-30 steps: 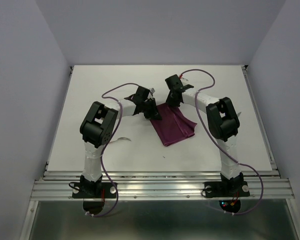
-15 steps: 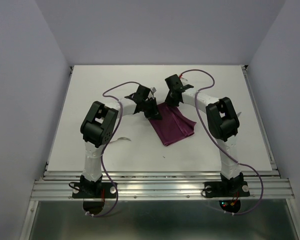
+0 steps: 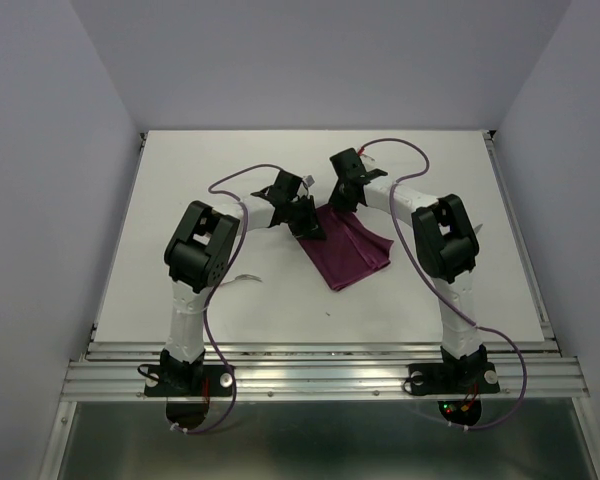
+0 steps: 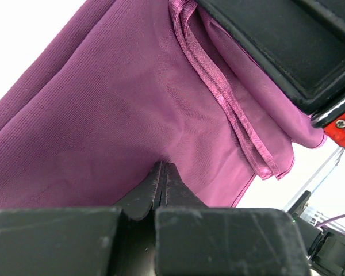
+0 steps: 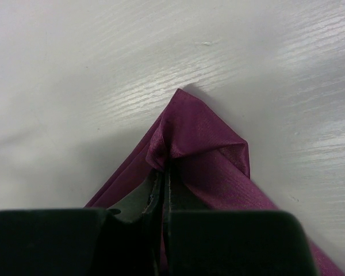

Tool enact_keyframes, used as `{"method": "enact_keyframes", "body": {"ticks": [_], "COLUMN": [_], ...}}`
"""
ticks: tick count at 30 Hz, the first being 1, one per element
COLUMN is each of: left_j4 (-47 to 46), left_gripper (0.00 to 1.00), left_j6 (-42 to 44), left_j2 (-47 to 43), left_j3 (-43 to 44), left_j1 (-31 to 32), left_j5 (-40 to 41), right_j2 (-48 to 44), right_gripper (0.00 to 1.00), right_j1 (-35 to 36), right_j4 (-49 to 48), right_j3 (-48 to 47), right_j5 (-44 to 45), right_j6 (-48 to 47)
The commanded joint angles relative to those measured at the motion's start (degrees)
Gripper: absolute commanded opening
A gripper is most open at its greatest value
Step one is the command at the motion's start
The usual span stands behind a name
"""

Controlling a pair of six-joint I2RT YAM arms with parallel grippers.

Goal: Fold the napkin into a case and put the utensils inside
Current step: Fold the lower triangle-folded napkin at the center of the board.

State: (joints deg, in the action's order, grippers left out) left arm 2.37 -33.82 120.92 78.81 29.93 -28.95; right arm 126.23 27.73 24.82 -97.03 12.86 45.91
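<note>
Napkin (image 3: 350, 255) in left hand (image 4: 163, 168), right hand (image 5: 163, 163)

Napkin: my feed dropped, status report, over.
Left fingers shut on napkin, right fingers too. Napkin partly folded, lying on table. Nothing else on napkin.

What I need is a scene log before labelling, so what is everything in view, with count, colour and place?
napkin: one, burgundy-purple, partly folded, mid-table between the two grippers.
utensil: one slim pale piece visible, on the table left of the napkin, nearer the bases; too small to tell which kind.
table: one, white, under everything.
cables: two, purple, looping over the table.
left gripper: one, black, shut on the napkin's cloth at its left far side.
right gripper: one, black, shut on a napkin corner at the far side.
</note>
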Motion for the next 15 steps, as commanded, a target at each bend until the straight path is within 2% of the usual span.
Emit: {"method": "enact_keyframes", "body": {"ticks": [1,15], "left_j4": [0.9,0.6], "left_gripper": [0.00,0.00], "left_j6": [1.8,1.9], "left_j2": [1.0,2.0], "left_j3": [1.2,1.3], "left_j1": [0.4,0.4], "left_j5": [0.3,-0.5], "right_j2": [-3.5,-3.6], "right_gripper": [0.01,0.01], "right_j1": [-0.4,-0.4], "right_j4": [-3.3,-3.7], "right_j3": [-0.9,-2.2], "right_j5": [-0.4,-1.1], "right_j6": [0.4,-0.5]}}
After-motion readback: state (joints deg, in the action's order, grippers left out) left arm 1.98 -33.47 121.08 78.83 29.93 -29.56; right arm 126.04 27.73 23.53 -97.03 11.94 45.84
